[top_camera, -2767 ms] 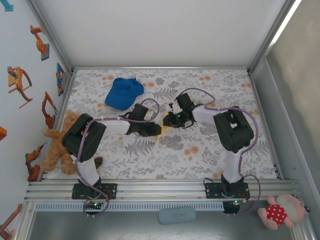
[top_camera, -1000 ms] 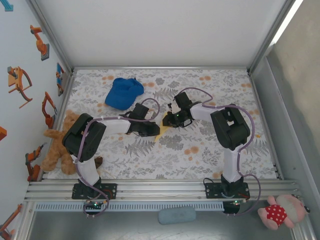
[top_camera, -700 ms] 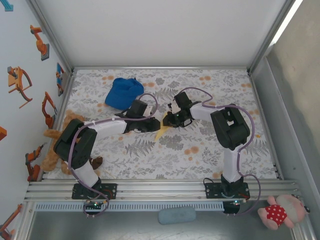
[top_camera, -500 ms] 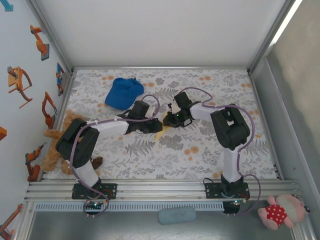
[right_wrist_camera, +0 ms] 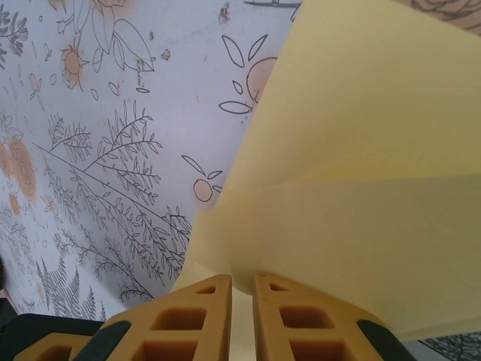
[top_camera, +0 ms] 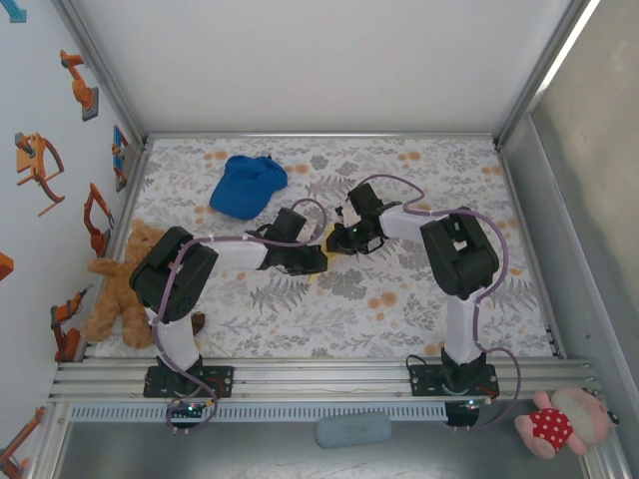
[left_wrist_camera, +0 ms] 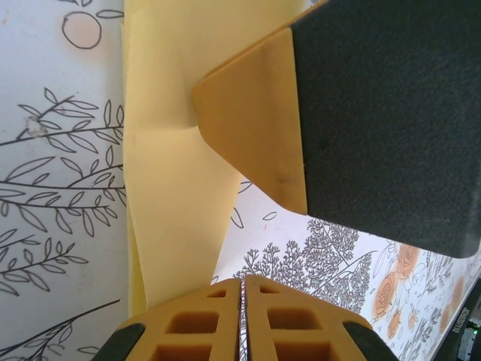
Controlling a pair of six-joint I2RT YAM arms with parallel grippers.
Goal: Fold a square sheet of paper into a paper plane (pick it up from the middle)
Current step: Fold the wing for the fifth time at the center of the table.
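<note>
The square sheet of paper (left_wrist_camera: 173, 188) is yellow, folded and creased, and lies on the floral tablecloth between both grippers. My left gripper (left_wrist_camera: 242, 289) is nearly shut, its fingers close together at the paper's near edge; no yellow shows in the seam. Above the sheet stands a pad of the right gripper (left_wrist_camera: 255, 128). In the right wrist view the paper (right_wrist_camera: 361, 150) bulges up into the narrow gap of my right gripper (right_wrist_camera: 242, 282), which is not quite shut on that fold. From above, the left gripper (top_camera: 316, 261) and right gripper (top_camera: 336, 239) meet mid-table and hide most of the sheet.
A blue cap (top_camera: 247, 186) lies at the back left. A brown teddy bear (top_camera: 120, 284) sits at the left edge of the tablecloth (top_camera: 419, 289). Beyond the front rail (top_camera: 319, 377) lies a pink plush toy (top_camera: 559, 421).
The left arm stretched out and drew back, bringing its gripper onto the paper's near side with the jaws closing. The yellow tip seen earlier is now partly covered. The right gripper barely moved.
</note>
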